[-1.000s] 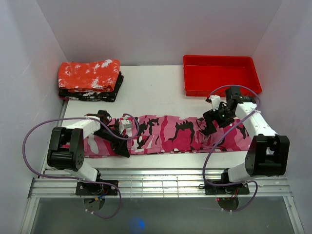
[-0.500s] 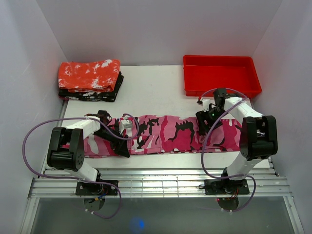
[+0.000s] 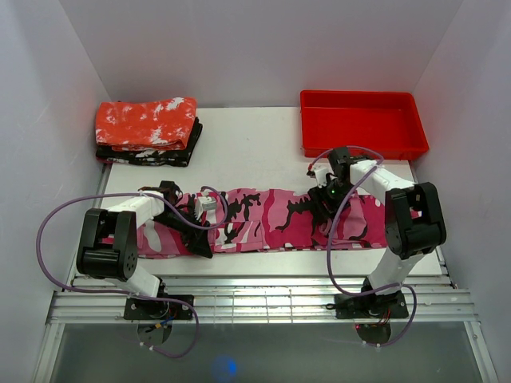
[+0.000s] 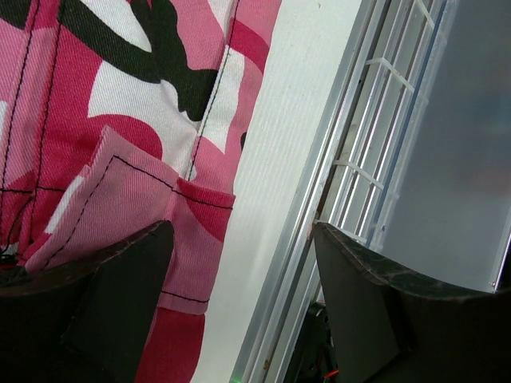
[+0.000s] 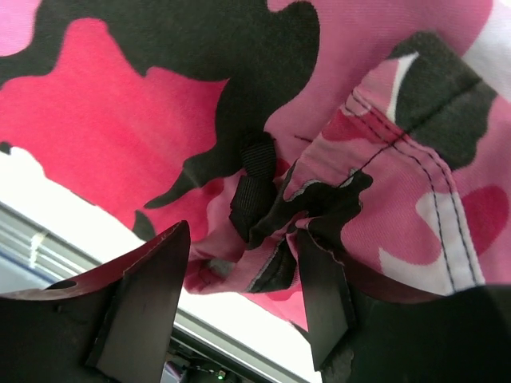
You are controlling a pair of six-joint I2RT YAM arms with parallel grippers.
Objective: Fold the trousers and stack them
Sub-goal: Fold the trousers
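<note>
The trousers (image 3: 263, 219) lie stretched along the counter's (image 3: 255, 152) near edge, first fold apparently done: left end effector (image 4: 243, 239) spread wide at their near edge, right end effector (image 5: 243, 231) parted astride a bunch it probably must pinch next.

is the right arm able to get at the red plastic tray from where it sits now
Probably yes: the red plastic tray lies just beyond the right gripper, with only bare white table between them and nothing blocking the way.
</note>
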